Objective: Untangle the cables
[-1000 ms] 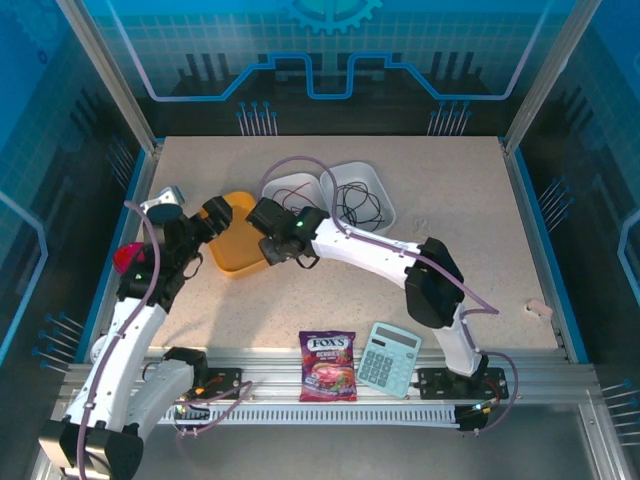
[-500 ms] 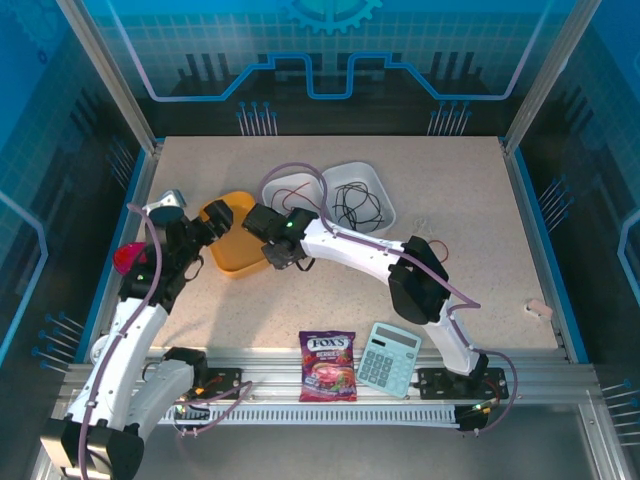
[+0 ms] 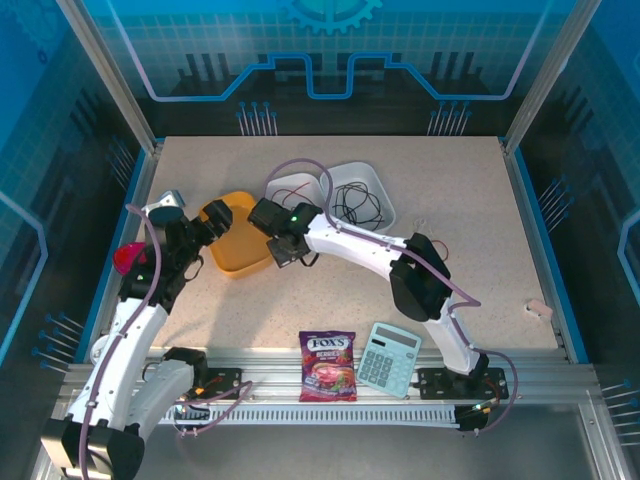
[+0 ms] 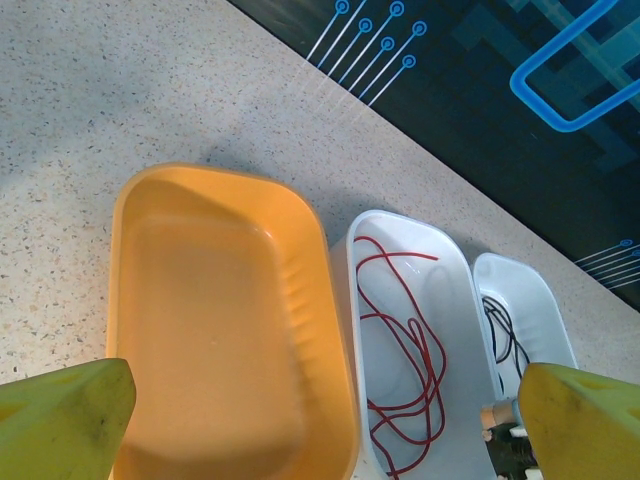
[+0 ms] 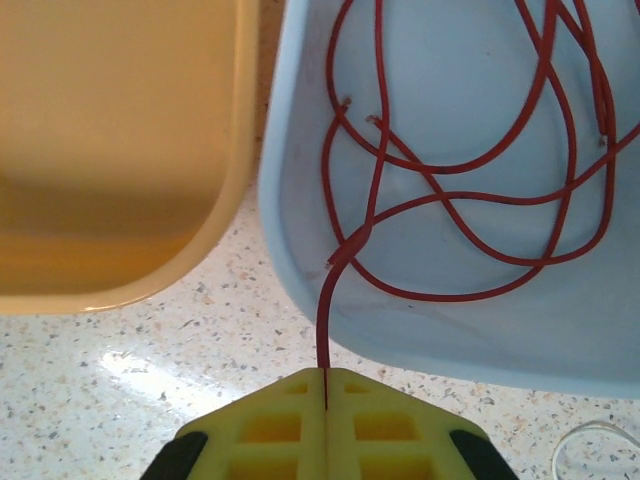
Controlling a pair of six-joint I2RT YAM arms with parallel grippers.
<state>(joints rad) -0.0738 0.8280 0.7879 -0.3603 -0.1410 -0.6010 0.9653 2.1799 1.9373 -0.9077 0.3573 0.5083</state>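
A red cable [image 5: 450,165] lies in loose loops in a white tray [image 5: 300,240]. One strand rises over the tray's near rim into my right gripper [image 5: 325,372], which is shut on it just outside the tray. In the top view this gripper [image 3: 283,250] sits between the orange tray [image 3: 238,262] and the white trays. My left gripper [image 4: 325,400] hangs open above the empty orange tray [image 4: 130,200], with the red cable [image 4: 425,350] to its right. Black cables [image 3: 355,207] lie in a second white tray [image 3: 380,190]. A pale thin wire [image 5: 585,432] lies on the table.
A candy bag [image 3: 327,366] and a calculator [image 3: 388,358] lie at the table's near edge. A small pink piece [image 3: 540,309] rests near the right edge. A red object [image 3: 127,257] sits by the left arm. The three trays stand side by side.
My right gripper's jaws have closed onto the red cable's strand, and the wrist shifted slightly to the right. The left arm has barely moved.
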